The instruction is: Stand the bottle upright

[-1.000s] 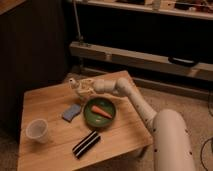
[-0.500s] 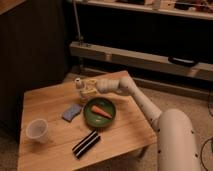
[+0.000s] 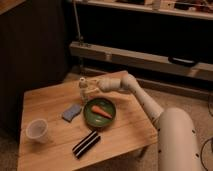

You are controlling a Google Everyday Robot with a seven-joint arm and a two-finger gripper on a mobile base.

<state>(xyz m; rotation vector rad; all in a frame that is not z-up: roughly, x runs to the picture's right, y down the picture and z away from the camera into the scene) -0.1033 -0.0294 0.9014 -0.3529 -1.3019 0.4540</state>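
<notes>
The bottle (image 3: pixel 82 86) is small, slim and yellowish with a white cap. It stands about upright near the far edge of the wooden table (image 3: pixel 50 102). My gripper (image 3: pixel 88 90) reaches in from the right and is shut on the bottle's middle. Whether the bottle's base touches the table is not clear.
A green bowl (image 3: pixel 91 116) holding a carrot (image 3: pixel 102 111) sits just in front of the gripper. A blue sponge (image 3: pixel 72 112) lies to its left. A translucent cup (image 3: pixel 37 130) stands at the front left. A black striped object (image 3: pixel 86 144) lies near the front edge.
The gripper has moved slightly right and back with the bottle. The bottle has turned from tilted to about upright.
</notes>
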